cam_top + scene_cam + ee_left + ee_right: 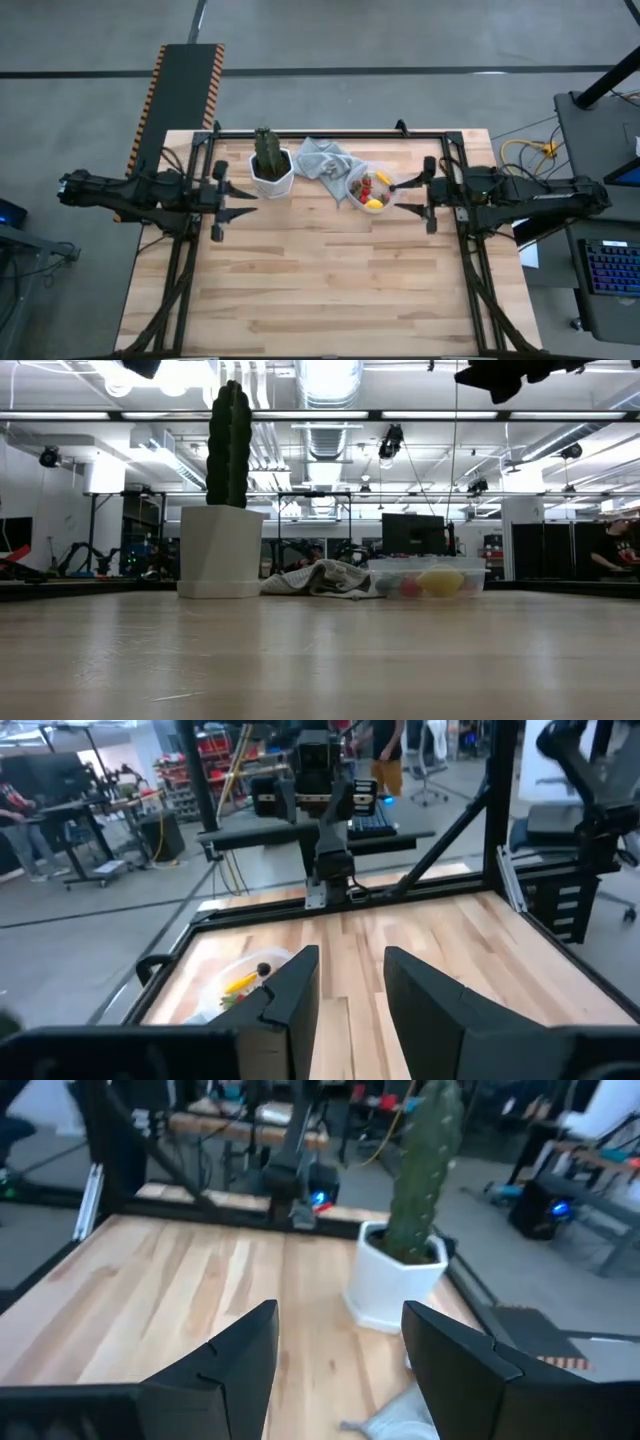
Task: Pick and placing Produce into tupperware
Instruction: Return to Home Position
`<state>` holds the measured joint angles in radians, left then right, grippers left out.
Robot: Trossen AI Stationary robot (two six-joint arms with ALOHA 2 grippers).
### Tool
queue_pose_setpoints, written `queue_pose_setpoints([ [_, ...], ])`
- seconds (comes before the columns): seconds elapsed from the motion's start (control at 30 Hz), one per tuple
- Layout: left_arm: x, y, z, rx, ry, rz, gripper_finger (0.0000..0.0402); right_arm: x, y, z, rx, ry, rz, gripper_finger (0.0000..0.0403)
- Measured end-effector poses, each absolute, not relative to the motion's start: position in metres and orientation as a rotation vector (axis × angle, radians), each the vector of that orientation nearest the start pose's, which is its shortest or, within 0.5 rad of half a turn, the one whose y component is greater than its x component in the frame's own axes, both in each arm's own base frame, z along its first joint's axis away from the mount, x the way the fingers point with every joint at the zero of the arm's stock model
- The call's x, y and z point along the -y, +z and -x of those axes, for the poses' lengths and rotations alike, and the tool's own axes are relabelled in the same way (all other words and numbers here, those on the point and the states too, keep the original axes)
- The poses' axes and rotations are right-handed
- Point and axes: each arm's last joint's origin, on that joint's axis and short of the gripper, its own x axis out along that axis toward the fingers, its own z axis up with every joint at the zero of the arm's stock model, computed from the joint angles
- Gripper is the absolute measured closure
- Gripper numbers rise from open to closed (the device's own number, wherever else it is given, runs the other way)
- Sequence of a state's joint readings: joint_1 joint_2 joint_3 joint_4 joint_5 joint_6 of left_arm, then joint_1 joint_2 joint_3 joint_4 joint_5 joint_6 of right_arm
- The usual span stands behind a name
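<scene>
The tupperware (366, 188), a small round see-through container, stands on the wooden table right of centre. The produce (372, 192) lies inside it: red, dark and yellow pieces, with a yellow one (443, 581) showing through the wall in the low view. My right gripper (402, 196) hovers open and empty just right of the tupperware, pointing toward the table's left. My left gripper (250, 198) hangs open and empty at the table's left, beside the white pot. The left wrist view shows the tupperware (236, 986) beyond my left gripper (350, 975).
A tall green cactus (267, 150) in a white hexagonal pot (272, 178) stands left of centre. A grey cloth (325, 160) lies crumpled between pot and tupperware. A black frame (330, 134) runs along the far edge. Bare wood (320, 280) fills the table's near half.
</scene>
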<state>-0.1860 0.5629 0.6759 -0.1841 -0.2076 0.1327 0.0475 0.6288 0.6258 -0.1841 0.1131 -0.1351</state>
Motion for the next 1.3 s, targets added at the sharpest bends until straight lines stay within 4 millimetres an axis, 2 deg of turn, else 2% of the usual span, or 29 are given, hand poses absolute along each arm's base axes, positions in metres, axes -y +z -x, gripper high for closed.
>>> queue_pose_setpoints([
  [0.17, 0.015, 0.303, -0.113, -0.057, 0.027, -0.096, 0.0300, -0.002, 0.295, -0.124, -0.118, -0.078, 0.127, 0.0195],
  [0.37, 0.013, 0.283, -0.103, -0.050, 0.027, -0.103, 0.0300, -0.001, 0.269, -0.107, -0.095, -0.079, 0.115, 0.0195],
  [0.53, 0.012, 0.274, -0.096, -0.025, 0.029, -0.115, 0.0300, -0.002, 0.254, -0.099, -0.049, -0.029, 0.080, 0.0195],
  [1.0, 0.010, 0.244, -0.086, 0.005, 0.028, -0.085, 0.0300, -0.002, 0.219, -0.096, -0.001, -0.032, -0.003, 0.0195],
  [1.13, 0.010, 0.240, -0.086, 0.009, 0.029, -0.081, 0.0300, -0.002, 0.212, -0.097, -0.011, -0.032, -0.009, 0.0195],
  [1.3, 0.010, 0.226, -0.088, -0.021, 0.027, -0.057, 0.0300, -0.002, 0.206, -0.099, -0.007, -0.033, -0.026, 0.0195],
])
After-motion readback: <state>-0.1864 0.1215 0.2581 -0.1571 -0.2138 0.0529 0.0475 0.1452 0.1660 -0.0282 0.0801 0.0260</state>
